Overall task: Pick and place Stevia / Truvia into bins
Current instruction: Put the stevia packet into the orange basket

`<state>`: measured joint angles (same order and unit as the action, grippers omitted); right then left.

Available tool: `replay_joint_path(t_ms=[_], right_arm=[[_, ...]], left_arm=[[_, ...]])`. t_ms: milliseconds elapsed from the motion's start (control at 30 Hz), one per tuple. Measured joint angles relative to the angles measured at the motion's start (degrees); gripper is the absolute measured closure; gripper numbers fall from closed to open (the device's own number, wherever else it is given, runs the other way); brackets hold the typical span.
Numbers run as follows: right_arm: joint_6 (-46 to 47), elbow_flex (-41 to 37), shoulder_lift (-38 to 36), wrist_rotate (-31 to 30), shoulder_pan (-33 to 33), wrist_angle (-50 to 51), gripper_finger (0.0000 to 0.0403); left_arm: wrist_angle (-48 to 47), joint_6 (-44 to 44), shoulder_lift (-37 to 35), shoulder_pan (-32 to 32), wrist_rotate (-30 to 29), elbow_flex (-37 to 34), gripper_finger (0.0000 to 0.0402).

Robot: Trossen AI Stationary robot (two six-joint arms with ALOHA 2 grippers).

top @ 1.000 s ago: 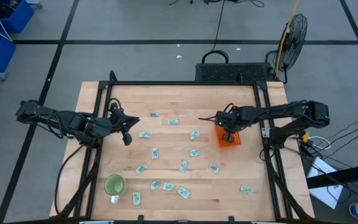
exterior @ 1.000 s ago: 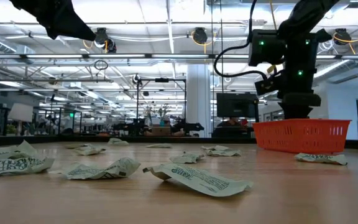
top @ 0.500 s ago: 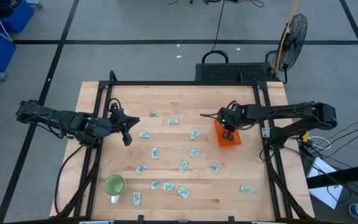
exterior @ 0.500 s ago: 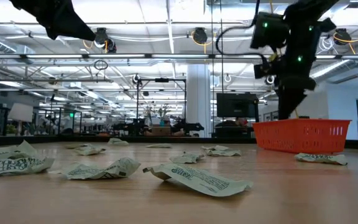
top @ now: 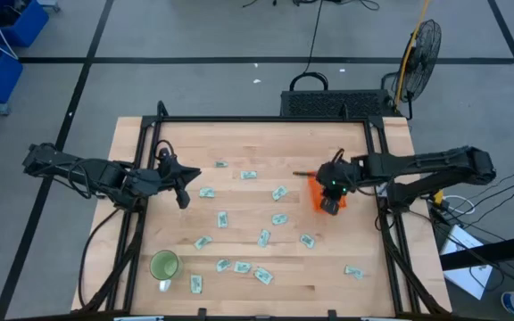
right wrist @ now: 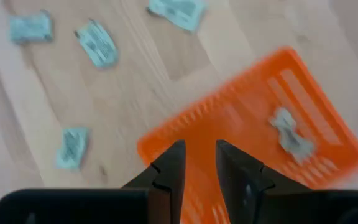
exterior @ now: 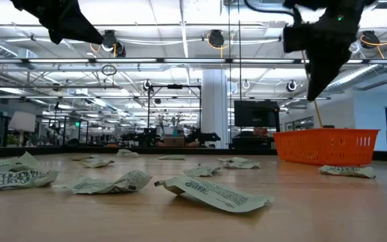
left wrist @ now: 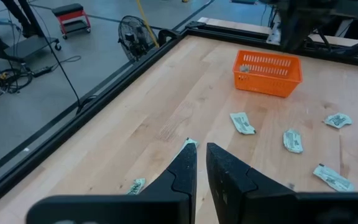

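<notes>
- Overhead, a large hall shows beyond the bench in the low view: white trusses, round ceiling lamps, a dark monitor; grey floor with dark lines surrounds the bench, and a black fan (top: pixel 423 43) stands at the far right.
- Pale wood-plank bench (top: pixel 239 134), edged by a black frame.
- Left hand (top: pixel 183 185) hangs over the bench's left side, fingers (left wrist: pixel 180 175) nearly closed with a thin gap, holding nothing.
- Right hand (top: pixel 330 205) is above the orange tray, well clear of its rim in the low view; fingers (right wrist: pixel 168 169) slightly parted, empty.
- Orange tray (top: pixel 316 193) sits right of centre, with slotted walls; one crumpled sachet (right wrist: pixel 288 131) lies inside.
- Green cup (top: pixel 164 265) stands near-left.
- Stevia sachets (top: pixel 262 237) lie scattered across the middle and near parts, pale green and white, creased; dark print shows on them but cannot be read.
</notes>
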<state>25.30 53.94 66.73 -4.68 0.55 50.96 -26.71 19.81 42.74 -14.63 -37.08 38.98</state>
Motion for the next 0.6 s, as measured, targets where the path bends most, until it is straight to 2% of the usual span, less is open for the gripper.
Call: replay_joint_path(t_ms=[67, 167, 267, 433, 600], right_arm=[[4.05, 3.39, 0.78, -3.05, 3.38, 5.98, 0.0325], [11.47, 7.69, 2.02, -3.71, 8.45, 12.58, 0.0325], [17.24, 9.17, 4.05, 1.91, 13.64, 14.29, 0.0325], [29.21, 9.14, 10.02, 14.89, 23.25, 15.10, 0.0325], [43.34, 9.13, 16.40, 19.75, 33.49, 14.86, 0.0325]], left_arm=[[0.01, -0.04, 0.00, -0.02, -0.15, 0.00, 0.0357], [0.06, -0.01, 0.00, -0.01, -0.28, 0.00, 0.0357], [0.08, 0.44, 0.00, -0.01, -0.31, 0.00, 0.0357], [0.06, 1.51, 0.00, 0.00, -0.39, 0.00, 0.0357], [0.06, 1.51, 0.00, 0.00, -0.39, 0.00, 0.0357]])
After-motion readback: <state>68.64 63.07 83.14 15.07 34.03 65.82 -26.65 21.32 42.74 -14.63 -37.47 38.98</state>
